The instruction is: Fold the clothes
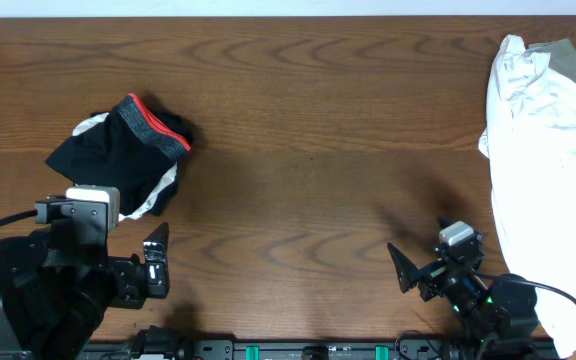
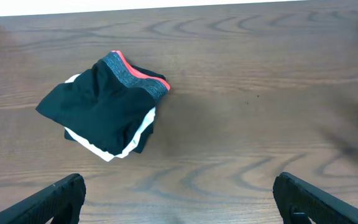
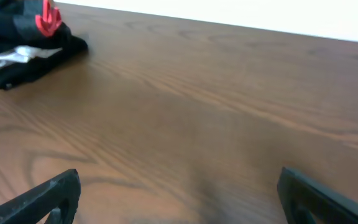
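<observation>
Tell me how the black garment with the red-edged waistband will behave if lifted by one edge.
The black garment would probably hang limp, since it lies in soft, rumpled folds. Its layers likely fall open, as nothing pins them. The white fabric peeking from under it may drag along or slip out.

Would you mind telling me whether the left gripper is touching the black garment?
Apart. The left wrist view shows a strip of bare table between the open left gripper and the black garment.

Black clothes (image 3: 36, 67) far left on wooden table (image 3: 229, 112), 2 spread fingers (image 3: 48, 196) below
</observation>
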Controlling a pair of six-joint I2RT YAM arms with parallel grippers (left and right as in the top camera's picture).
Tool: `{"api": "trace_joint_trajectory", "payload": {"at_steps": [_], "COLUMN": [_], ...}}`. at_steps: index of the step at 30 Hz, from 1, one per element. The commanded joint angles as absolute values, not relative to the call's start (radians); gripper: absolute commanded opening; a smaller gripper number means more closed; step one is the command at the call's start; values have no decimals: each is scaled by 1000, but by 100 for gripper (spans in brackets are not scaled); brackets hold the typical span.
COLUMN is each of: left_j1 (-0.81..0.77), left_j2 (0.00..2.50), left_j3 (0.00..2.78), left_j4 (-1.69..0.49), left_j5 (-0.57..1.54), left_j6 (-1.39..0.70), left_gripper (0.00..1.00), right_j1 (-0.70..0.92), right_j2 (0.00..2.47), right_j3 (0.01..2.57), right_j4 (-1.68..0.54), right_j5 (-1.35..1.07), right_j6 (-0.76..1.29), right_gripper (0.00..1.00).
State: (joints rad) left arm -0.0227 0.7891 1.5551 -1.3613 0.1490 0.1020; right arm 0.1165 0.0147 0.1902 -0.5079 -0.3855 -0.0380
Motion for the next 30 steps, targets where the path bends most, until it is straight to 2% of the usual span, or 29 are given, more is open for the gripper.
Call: {"api": "trace_joint_trajectory", "payload": {"at_steps": [1, 30], "left_j1": [-26, -41], "left_j2": [791, 782], "left_j3": [1552, 1552], "left_j4": [-1361, -1361], "left_j5": [138, 138], "left_j6": [101, 101], "left_gripper": [98, 98], "right_j1": [123, 123], "right_j2": [6, 10], "right_j3": [132, 121], "right_j4": [-458, -415], "right_j5": [-394, -400], "right_j6": [-49, -49], "right_gripper": [99, 99]}}
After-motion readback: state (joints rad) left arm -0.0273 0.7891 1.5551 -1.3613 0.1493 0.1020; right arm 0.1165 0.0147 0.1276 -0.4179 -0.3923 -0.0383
